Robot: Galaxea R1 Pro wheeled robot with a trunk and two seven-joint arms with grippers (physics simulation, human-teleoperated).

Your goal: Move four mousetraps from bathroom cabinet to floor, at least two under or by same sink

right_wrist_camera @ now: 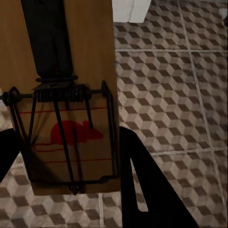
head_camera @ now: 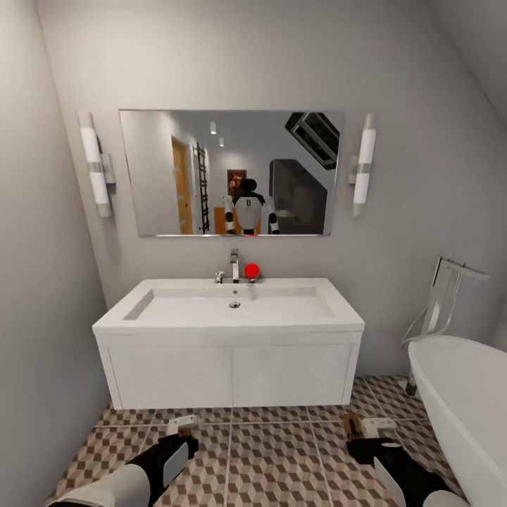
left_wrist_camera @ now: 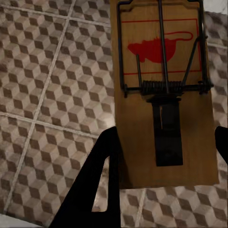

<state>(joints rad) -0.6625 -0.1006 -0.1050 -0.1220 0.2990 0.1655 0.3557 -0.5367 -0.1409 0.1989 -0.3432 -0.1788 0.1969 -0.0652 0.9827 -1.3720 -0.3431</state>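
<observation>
Head view bathroom sink (head_camera: pixel 229 310), wrist views mousetrap (left_wrist_camera: pixel 164 95) (right_wrist_camera: pixel 66 95) between each arm's jaws

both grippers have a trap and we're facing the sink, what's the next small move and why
Probably lower the left gripper toward the floor in front of the sink and release its mousetrap there. Both traps, the right gripper holding the other, hang over tiles just short of the vanity, so each can be set down beside the sink.
</observation>
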